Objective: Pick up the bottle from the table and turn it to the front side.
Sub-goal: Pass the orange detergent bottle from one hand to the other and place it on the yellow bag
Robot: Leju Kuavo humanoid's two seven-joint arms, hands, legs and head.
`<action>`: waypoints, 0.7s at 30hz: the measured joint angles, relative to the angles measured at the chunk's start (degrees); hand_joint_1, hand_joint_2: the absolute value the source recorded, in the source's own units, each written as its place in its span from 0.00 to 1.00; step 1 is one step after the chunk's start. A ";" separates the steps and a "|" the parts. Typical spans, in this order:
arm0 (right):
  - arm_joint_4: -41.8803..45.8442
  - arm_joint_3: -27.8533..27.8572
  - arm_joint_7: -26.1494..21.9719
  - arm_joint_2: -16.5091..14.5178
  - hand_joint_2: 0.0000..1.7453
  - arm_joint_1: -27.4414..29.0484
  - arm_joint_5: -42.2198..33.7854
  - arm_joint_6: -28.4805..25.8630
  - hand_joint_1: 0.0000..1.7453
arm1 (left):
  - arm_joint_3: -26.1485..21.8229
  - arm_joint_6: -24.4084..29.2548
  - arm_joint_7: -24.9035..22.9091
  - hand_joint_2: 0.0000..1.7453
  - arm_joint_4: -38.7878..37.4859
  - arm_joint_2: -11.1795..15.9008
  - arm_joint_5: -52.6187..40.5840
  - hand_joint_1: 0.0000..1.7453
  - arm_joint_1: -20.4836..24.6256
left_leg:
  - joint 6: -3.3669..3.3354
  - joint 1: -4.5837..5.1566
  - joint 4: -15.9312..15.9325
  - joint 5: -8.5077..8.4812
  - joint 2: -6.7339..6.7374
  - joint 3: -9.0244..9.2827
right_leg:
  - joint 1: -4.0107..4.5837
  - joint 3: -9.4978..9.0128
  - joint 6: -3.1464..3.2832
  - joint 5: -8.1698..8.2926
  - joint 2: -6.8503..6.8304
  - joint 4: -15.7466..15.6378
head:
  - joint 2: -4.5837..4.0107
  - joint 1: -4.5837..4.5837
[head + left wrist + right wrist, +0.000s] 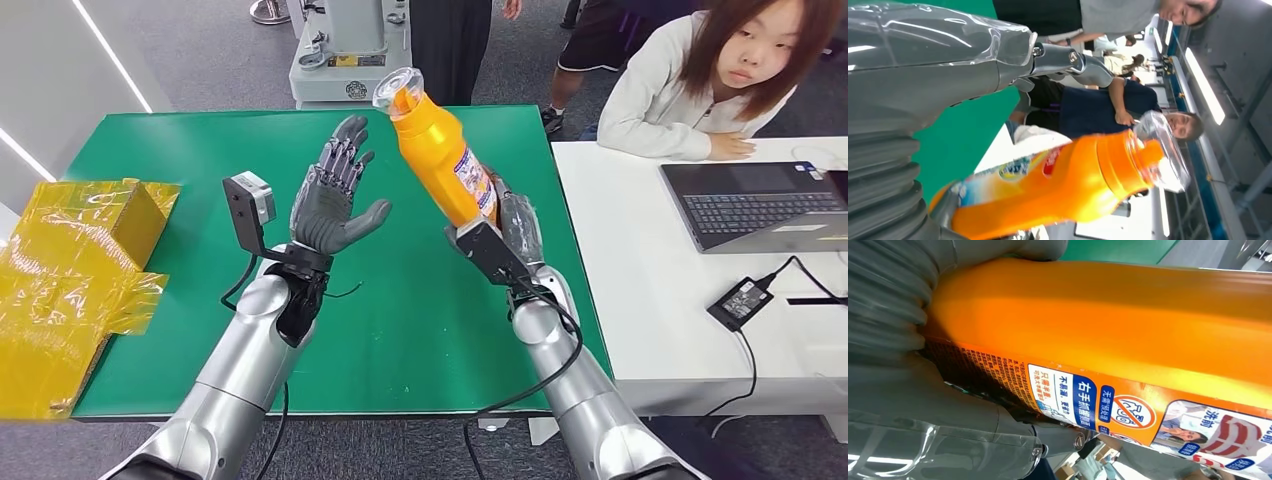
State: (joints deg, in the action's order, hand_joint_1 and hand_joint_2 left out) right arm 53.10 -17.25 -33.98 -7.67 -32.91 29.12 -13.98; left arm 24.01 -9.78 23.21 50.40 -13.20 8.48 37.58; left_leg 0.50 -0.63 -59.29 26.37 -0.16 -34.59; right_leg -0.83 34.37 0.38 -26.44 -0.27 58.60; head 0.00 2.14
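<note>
**Above the green desk: bottle aloft, tilted toward the empty hand**

Over the desk (180,140), well clear of its surface, held up in the right hand (505,235): the orange bottle (437,150), gripped low on its body, long axis leaning cap-first up and toward the left side. Label wrapped round the lower half, partly facing the head camera. Just beside the bottle's neck, not touching, the left hand (335,195), raised, fingers (345,150) spread wide, holding nothing. Probably next: a twist about the long axis, with the left hand nearest to assist.

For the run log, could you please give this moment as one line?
bottle: lifted, tilted, cap on | right hand: grips bottle base | left hand: raised, fingers apart, apart from bottle
</note>
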 joint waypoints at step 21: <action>-5.42 -3.01 0.60 -2.03 1.00 -2.71 6.12 -3.18 1.00 | 0.01 -0.76 -0.51 1.00 -0.11 -1.26 1.76 0.00 1.30 | 0.01 0.00 0.00 0.00 0.01 0.00 | 0.00 0.01 0.00 0.00 0.03 0.01 | 0.00 0.00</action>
State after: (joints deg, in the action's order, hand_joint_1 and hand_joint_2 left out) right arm 47.67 -20.26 -33.39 -9.70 -35.62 35.24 -17.16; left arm 24.01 -10.53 22.70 50.29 -14.45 10.25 38.87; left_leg 0.50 -0.63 -59.29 26.36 -0.14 -34.59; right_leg -0.83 34.38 0.38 -26.44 -0.24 58.61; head 0.00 2.14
